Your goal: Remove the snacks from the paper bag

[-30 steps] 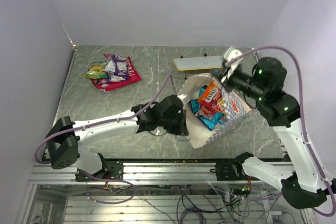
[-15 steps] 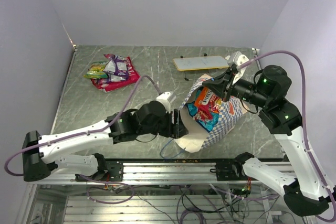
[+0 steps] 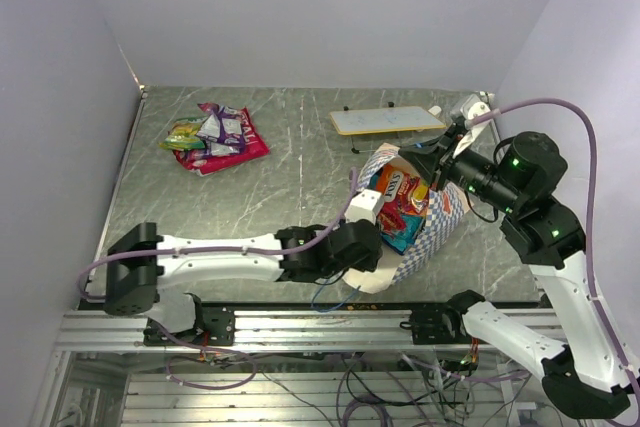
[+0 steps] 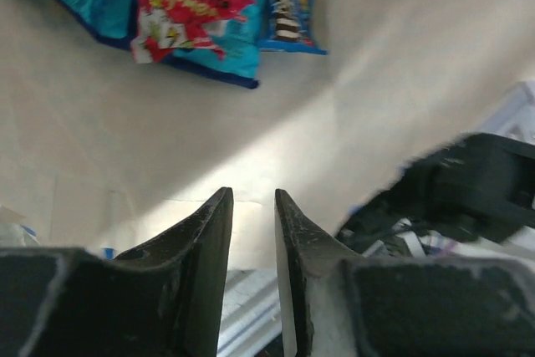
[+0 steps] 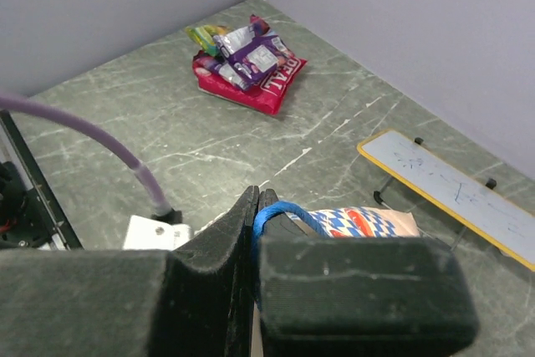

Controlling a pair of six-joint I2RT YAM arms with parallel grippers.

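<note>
The paper bag (image 3: 445,215) sits right of the desk's (image 3: 290,182) middle, between the 2 arms, tipped so its mouth gapes upward and toward the left arm. Its checkered wall slants from the near rim up to the far right. The right hand (image 3: 420,155) is above the far rim with its fingers pressed together on the bag's blue cord handle (image 5: 276,209), holding that side up. The left hand (image 3: 375,247) is at the near, cream-coloured rim and points into the opening. In the left wrist view its fingers (image 4: 213,232) stand a little apart, with a narrow gap and the bag's pale inner wall ahead. Several snacks (image 3: 400,202) lie inside the bag, a red packet across blue ones, well ahead of those fingertips. More packets (image 3: 215,137), red-pink, purple and green-yellow, lie piled at the desk's far left. A flat cream board (image 3: 385,120) stands just beyond the bag, its long axis running left to right.
</note>
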